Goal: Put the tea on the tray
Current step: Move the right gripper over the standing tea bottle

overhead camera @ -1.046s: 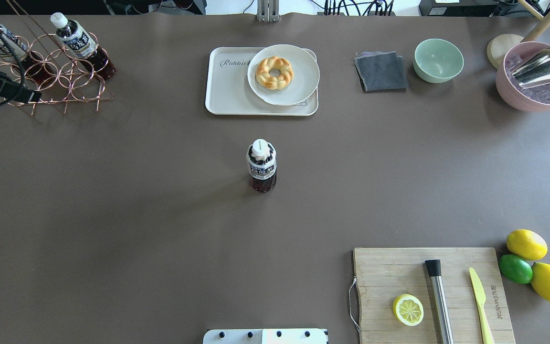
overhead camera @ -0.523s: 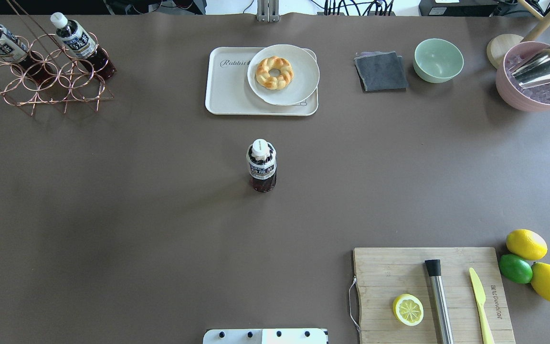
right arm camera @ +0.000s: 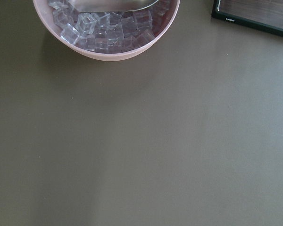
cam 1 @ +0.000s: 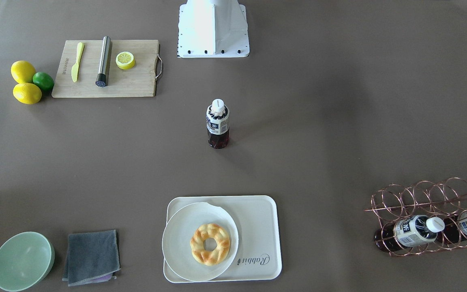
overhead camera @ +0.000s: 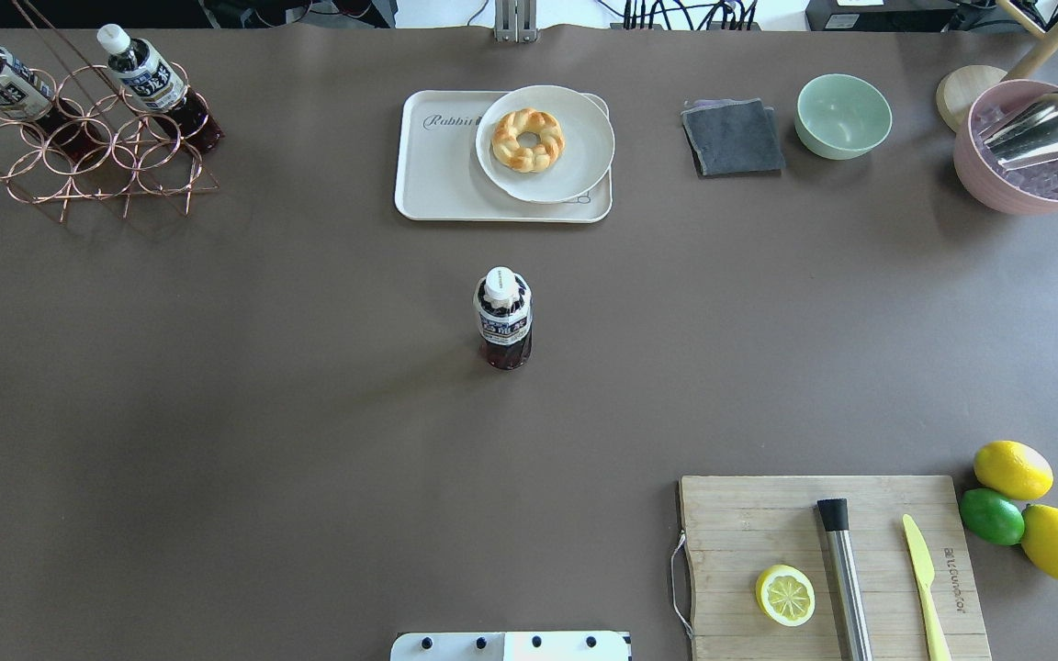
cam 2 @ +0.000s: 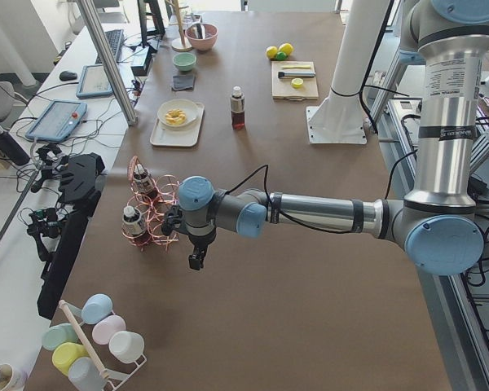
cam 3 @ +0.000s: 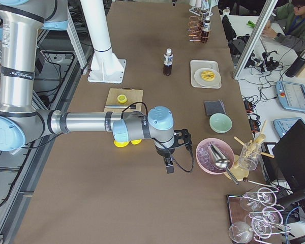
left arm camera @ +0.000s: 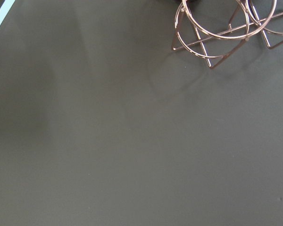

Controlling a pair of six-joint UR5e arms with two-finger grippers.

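A tea bottle [overhead camera: 502,317] with dark liquid and a white cap stands upright at the table's middle, also seen in the front view [cam 1: 217,123]. The cream tray [overhead camera: 442,174] with "Rabbit" lettering lies beyond it, apart from it. Two more tea bottles [overhead camera: 148,83] lie in a copper rack [overhead camera: 97,151] at the far left. My left gripper [cam 2: 197,254] hangs over the table near the rack, shown in the left side view. My right gripper [cam 3: 168,163] hangs near a pink bowl, shown only in the right side view. I cannot tell if either is open or shut.
A round white plate [overhead camera: 575,165] with a doughnut [overhead camera: 528,140] covers the tray's right part. A grey cloth [overhead camera: 733,138], green bowl [overhead camera: 843,115] and pink ice bowl [overhead camera: 1034,151] stand at the far right. A cutting board [overhead camera: 768,514] with lemon half, muddler and knife lies near right.
My left arm, which reached over the copper rack at the overhead view's left edge, has drawn back out of that view. The tea bottle has not moved.
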